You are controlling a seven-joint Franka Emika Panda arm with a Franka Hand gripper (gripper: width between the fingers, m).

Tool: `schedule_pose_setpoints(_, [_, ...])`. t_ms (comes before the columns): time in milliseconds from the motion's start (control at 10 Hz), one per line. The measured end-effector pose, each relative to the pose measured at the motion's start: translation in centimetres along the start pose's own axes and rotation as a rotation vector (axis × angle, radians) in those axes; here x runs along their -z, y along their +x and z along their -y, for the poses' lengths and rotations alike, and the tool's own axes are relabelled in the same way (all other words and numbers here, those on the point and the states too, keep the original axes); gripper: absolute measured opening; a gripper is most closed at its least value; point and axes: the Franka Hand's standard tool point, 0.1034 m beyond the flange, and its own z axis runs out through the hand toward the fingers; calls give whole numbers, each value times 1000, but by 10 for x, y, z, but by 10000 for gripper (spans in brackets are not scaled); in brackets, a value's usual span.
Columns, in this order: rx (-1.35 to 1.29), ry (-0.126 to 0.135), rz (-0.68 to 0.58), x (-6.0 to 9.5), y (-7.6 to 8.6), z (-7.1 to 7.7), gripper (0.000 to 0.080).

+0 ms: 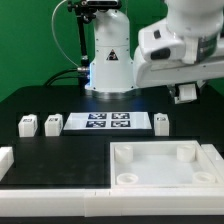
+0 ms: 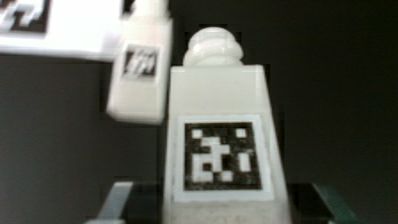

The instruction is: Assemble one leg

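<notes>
My gripper (image 1: 186, 95) hangs above the table at the exterior view's right, shut on a leg (image 2: 217, 110). This leg is a white blocky peg with a knobbed end and a black-and-white tag facing the wrist camera. In the wrist view the gripper (image 2: 228, 202) has one finger (image 2: 128, 200) on each side of the leg's base. Another leg (image 1: 161, 122) lies on the table below, next to the marker board (image 1: 98, 122); it also shows in the wrist view (image 2: 139, 70). Two more legs (image 1: 28, 125) (image 1: 51, 124) lie at the exterior view's left.
The large white tray-like piece with round corner sockets (image 1: 165, 150) lies at the front right. A white rail (image 1: 50, 205) runs along the front edge, with a white block (image 1: 5, 160) at the left. The robot base (image 1: 108, 60) stands behind the marker board.
</notes>
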Motion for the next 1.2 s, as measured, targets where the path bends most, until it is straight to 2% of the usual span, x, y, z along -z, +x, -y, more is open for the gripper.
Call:
schedule_pose_setpoints(100, [18,-22,-125,34,21,-7,291])
schedule_pose_setpoints(200, [31,-38,-235,53,33,-6,291])
schedule_pose_setpoints(300, [33,-37,-298,59,39,-4,291])
schedule_pose_setpoints(400, [33,-43,-435,61,46,-6,291])
schedule_pose_setpoints(600, [39,-54,-666,59,45,-9,291])
schedule_pose_setpoints(700, [68,-66,-753,64,55,-13,291])
schedule_pose_setpoints(900, [111,-102,-971,88,100,-34,291])
schedule_pose_setpoints(1000, [111,-103,-1080,97,115,-33,291])
schedule_pose_setpoints(1100, [115,-111,-1122,89,112,-35,292])
schedule_pose_setpoints(1200, [116,-108,-1062,80,109,-35,292])
